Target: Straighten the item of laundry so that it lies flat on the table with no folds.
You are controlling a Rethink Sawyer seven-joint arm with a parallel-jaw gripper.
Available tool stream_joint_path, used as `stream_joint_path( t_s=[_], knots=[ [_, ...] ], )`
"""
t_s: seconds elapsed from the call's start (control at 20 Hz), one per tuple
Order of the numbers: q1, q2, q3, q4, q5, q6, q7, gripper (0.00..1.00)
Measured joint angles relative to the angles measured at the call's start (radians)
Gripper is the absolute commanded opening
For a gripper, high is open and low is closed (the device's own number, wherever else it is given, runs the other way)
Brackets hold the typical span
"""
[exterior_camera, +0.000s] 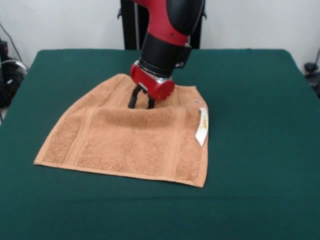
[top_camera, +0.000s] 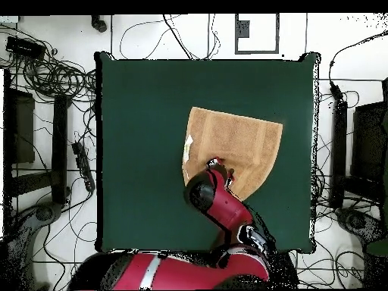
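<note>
One green table [exterior_camera: 260,150] carries one orange-tan towel [exterior_camera: 130,145], spread near the middle with a raised fold across its far part. One red and black arm [exterior_camera: 170,30] comes down over that far part. Its single gripper [exterior_camera: 141,103] has two dark fingers [exterior_camera: 134,97] set a little apart, tips pressing into the towel at the fold. One white label [exterior_camera: 202,127] hangs at the towel's side edge.

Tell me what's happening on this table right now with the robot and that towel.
A red and black robot arm has its gripper down on an orange-tan towel spread on the green table. The fingers are slightly apart and press into the cloth near its far edge. A ridge runs across the towel just in front of the gripper, so it is not yet flat. Its white label hangs at one side edge.
</note>
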Motion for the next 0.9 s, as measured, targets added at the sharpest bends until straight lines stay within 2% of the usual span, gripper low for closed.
stream_joint_path(
  t_s=[0.05,0.1,0.3,0.5,0.75,0.8,0.9],
  knots=[
    [0.009,0.002,0.000,-0.003,0.027,0.000,0.001,1.00],
    [0.036,0.010,0.001,-0.014,0.103,0.000,0.005,1.00],
    [0.053,0.015,0.010,-0.027,0.174,0.000,0.006,1.00],
    [0.037,0.009,0.021,-0.025,0.165,0.001,0.006,1.00],
    [-0.006,-0.008,0.048,-0.016,0.102,0.001,0.006,1.00],
    [-0.039,-0.019,0.067,-0.010,0.048,0.001,0.006,1.00],
    [-0.064,-0.027,0.082,-0.007,0.004,0.001,0.006,1.00]
  ],
)
